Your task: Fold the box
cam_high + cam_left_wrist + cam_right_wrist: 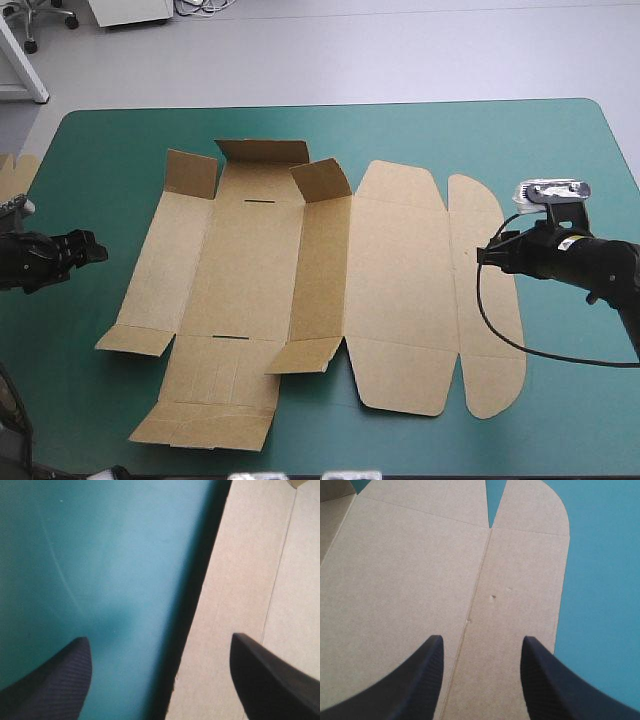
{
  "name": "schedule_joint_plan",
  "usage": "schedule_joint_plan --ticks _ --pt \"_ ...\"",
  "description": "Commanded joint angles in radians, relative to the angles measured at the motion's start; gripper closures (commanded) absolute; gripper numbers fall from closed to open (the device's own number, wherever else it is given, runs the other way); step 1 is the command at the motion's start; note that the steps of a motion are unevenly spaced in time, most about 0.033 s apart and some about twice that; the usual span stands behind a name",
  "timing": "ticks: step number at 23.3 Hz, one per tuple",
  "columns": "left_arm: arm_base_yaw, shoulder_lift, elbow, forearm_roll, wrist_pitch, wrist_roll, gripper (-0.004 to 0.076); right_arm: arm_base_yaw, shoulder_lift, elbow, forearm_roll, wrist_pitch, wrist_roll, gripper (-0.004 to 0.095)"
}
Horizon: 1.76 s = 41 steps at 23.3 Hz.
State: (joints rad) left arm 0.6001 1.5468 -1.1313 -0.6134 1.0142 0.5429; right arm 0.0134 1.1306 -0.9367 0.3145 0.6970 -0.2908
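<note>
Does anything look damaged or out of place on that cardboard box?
Nothing much. The box lies mostly flat and uncrushed; its far flaps stand raised. A couple of tiny nicks mark the narrow panel ahead of the right gripper.

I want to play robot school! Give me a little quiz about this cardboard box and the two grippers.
1. True or false: the box is already folded into a tray with all its walls up.
2. What lies under the right gripper? A) the box's brown board B) a white T-shirt C) a cup
3. Fill in: the left gripper has its fingers ____ (open or shut).
Key: 1 false, it lies mostly flat; 2 A; 3 open.
</note>
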Motion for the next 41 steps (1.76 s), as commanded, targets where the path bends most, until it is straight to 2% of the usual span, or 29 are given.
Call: schedule_joint_plan --ticks 1,13,20,26,33,38,41 --pt "0.002 0.022 -0.020 -0.114 0.017 0.055 0.0171 0.000 -0.014 -0.033 0.019 -0.040 -0.009 0.0450" --pt "-0.014 0.195 -0.018 -0.215 0.118 0.113 0.0171 0.000 -0.014 -0.033 0.009 -0.017 -0.009 0.0450" --pt "-0.165 0.254 -0.018 -0.199 0.159 0.116 0.0175 0.000 -0.014 -0.033 0.003 -0.017 -0.009 0.0458" --pt "-0.194 0.254 -0.018 -0.244 0.271 0.127 0.0257 0.000 -0.014 -0.033 0.003 -0.020 -0.009 0.0467" --pt "-0.242 0.252 -0.018 -0.460 0.288 0.277 0.0262 0.000 -0.014 -0.033 0.003 -0.020 -0.009 0.0467" --pt "-0.242 0.254 -0.018 -0.362 0.269 0.281 0.0262 0.000 -0.014 -0.033 0.001 -0.023 -0.009 0.0467" --pt "-0.242 0.254 -0.018 -0.149 0.228 0.161 0.0262 0.000 -0.014 -0.033 0.001 -0.021 -0.009 0.0471"
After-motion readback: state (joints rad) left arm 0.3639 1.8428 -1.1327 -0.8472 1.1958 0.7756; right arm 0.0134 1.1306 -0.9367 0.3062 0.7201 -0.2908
